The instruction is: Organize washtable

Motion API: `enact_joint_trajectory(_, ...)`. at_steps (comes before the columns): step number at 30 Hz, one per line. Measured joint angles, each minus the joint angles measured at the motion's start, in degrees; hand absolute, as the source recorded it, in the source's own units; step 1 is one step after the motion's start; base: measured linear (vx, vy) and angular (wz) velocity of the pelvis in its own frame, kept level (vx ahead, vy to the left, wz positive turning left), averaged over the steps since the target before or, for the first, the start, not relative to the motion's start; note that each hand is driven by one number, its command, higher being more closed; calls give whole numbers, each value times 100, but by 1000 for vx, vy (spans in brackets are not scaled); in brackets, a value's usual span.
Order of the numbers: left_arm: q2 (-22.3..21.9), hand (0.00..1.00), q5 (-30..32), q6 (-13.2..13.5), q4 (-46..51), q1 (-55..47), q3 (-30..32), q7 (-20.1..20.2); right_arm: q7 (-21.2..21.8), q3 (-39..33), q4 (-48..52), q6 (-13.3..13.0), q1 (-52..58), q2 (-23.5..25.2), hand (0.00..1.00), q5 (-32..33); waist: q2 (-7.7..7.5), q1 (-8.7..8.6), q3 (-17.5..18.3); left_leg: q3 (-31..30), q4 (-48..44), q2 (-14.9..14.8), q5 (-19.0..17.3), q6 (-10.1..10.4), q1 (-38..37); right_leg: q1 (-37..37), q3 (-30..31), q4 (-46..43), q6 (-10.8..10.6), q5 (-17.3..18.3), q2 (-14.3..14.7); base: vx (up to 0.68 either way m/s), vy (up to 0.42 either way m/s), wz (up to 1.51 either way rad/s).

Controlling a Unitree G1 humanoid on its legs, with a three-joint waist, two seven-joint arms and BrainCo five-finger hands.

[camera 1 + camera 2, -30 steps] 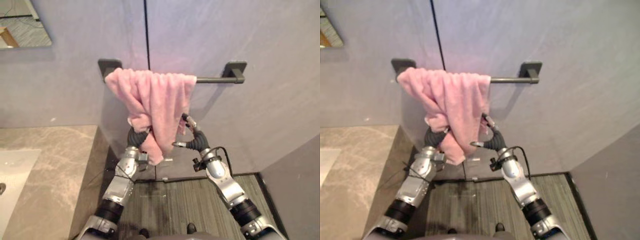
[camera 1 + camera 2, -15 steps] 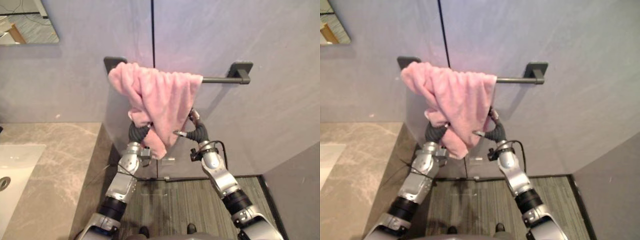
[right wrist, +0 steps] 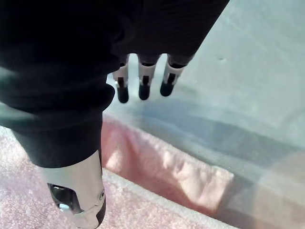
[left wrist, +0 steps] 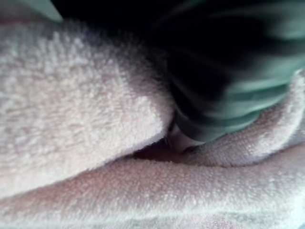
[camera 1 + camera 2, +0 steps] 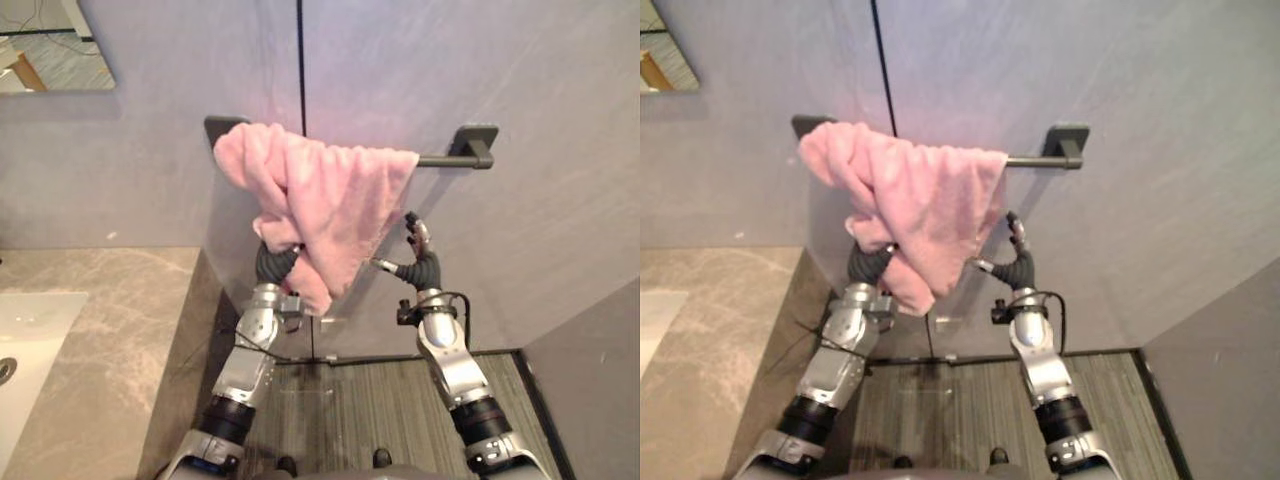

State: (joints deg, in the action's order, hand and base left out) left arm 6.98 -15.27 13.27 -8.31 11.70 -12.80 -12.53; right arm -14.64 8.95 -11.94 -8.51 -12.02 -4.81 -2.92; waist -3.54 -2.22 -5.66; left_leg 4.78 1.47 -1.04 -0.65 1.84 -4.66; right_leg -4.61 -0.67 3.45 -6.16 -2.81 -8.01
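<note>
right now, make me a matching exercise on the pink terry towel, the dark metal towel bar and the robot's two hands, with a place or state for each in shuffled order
1 pink terry towel
2 dark metal towel bar
3 left hand
4 right hand

a mounted on the grey wall
b open, beside the towel's hanging edge
c bunched over the bar's left part
d up under the towel, fingers hidden in its folds

Pairs: 1-c, 2-a, 3-d, 4-b
</note>
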Motion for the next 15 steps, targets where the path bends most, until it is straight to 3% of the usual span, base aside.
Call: enact_joint_trajectory(15,-1,100,2,0,0,-165,-13,40,262,61,251,-54,98,-11,0,207,-3,-5,2,2,40,1,1,1,-11,-21,-16,55,-1,-1,-3,0,0,0)
